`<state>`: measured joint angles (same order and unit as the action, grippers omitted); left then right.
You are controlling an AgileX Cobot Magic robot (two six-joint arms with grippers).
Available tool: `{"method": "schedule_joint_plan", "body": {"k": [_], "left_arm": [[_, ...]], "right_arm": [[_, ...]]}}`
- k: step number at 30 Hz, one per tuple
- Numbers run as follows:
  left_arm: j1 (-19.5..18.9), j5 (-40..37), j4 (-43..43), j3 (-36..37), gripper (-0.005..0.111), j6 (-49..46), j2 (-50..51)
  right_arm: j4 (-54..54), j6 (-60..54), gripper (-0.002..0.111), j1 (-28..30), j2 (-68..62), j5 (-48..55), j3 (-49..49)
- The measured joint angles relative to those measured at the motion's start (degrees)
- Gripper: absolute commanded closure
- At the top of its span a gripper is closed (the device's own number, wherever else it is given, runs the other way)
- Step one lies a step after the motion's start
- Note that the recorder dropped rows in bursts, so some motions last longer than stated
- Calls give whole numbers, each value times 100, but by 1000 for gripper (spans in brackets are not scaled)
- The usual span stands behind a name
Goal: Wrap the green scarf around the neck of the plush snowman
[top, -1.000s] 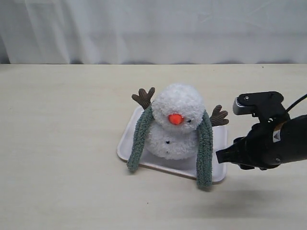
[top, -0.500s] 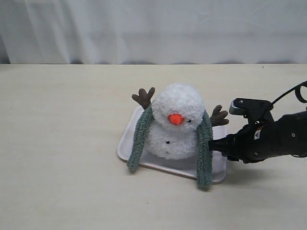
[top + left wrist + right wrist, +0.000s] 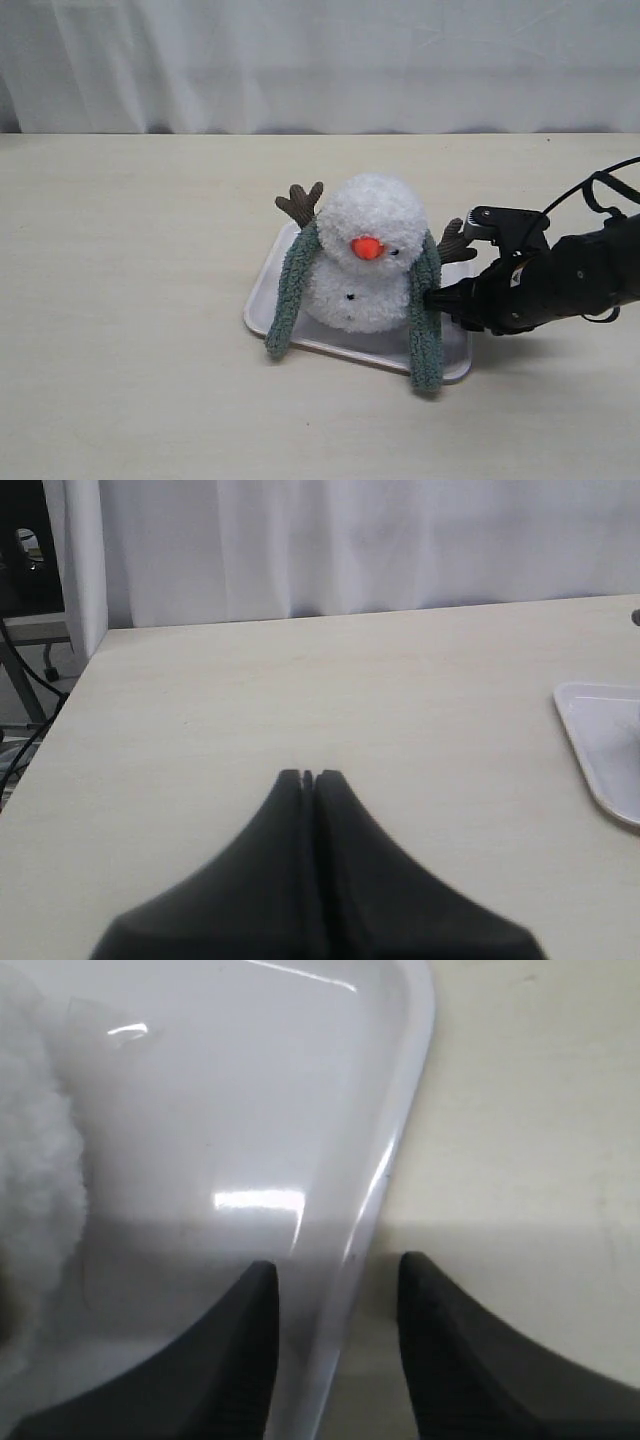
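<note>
L gripper [image 3: 308, 776]: 2 fingers pressing together, nothing betw. them, hanging over bare table [image 3: 250, 680]; not showing in ext. view. 1 white tray [image 3: 262, 300] sitting mid-table, 1 snowman [image 3: 372, 215] sitting upright on it. 1 scarf [image 3: 288, 290] draping over the neck [image 3: 340, 263], not crossing in front: 2 ends hanging down, 1 each side of the body, both tips reaching past the tray's front rim onto the table. 2 brown twig arms [image 3: 299, 203] sticking up, 1 per side. 1 orange nose [image 3: 367, 247]; black buttons looking like 2, too small to be sure. R gripper [image 3: 432, 298] reaching in low from the right, touching or just beside the right scarf end. Its 2 fingers [image 3: 240, 1340] are standing apart, straddling the tray rim, pinching nothing.
</note>
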<state>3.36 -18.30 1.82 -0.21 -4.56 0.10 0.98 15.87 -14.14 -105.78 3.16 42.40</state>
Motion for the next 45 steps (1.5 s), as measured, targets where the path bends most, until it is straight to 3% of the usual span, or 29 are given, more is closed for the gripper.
{"method": "schedule_joint_plan", "body": {"k": [12, 32, 42, 45], "left_arm": [[0, 0, 0, 0, 107, 0, 0], [0, 0, 0, 0, 107, 0, 0], [0, 0, 0, 0, 107, 0, 0], [0, 0, 0, 0, 107, 0, 0]], "right_arm": [[-98, -864, 104, 0, -96, -88, 226], [-866, -965, 104, 0, -98, -121, 519], [-881, -1481, 104, 0, 1116, 691, 532], [-890, -1676, 97, 0, 1512, 987, 532]]}}
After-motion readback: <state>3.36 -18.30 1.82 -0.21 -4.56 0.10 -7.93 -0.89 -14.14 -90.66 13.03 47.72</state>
